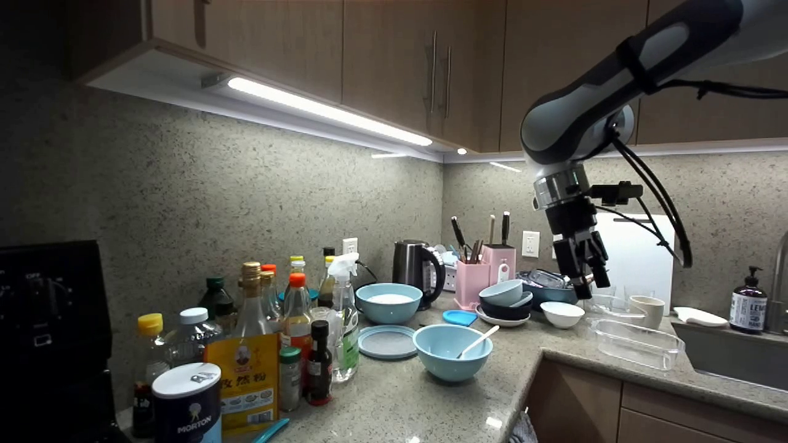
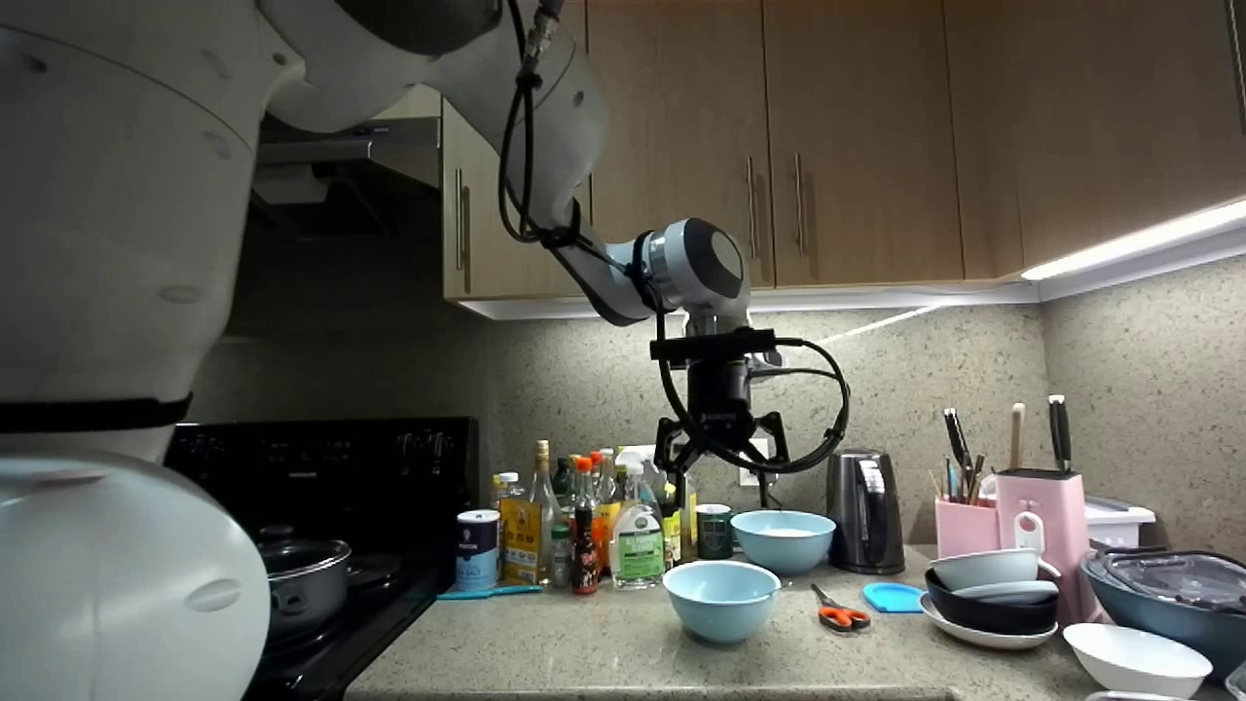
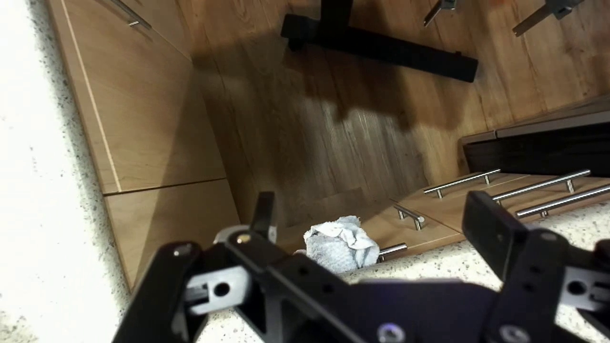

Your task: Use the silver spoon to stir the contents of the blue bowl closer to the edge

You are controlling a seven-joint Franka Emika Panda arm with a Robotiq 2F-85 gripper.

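Note:
The blue bowl closer to the edge point(image 1: 454, 368) stands upright on the counter, and it shows in both exterior views point(image 2: 720, 618). The spoon point(image 1: 480, 341) rests in it, its pale handle leaning over the rim; in an exterior view only a thin bit of the spoon point(image 2: 782, 587) shows past the rim. The bowl's contents cannot be made out. My gripper point(image 1: 592, 284) is open and empty, well above the counter and apart from bowl and spoon, fingers pointing down point(image 2: 721, 498). In the wrist view the spread fingers point(image 3: 371, 214) have nothing between them; bowl and spoon are out of that view.
Another blue bowl point(image 1: 388, 312) with white contents stands behind, near a kettle point(image 1: 411, 264). Several bottles point(image 2: 584, 545) line the wall. Scissors point(image 2: 842, 615), stacked dishes point(image 2: 991, 602) and a clear container point(image 1: 639, 351) stand about. A towel point(image 3: 340, 245) hangs below the counter edge point(image 3: 424, 267).

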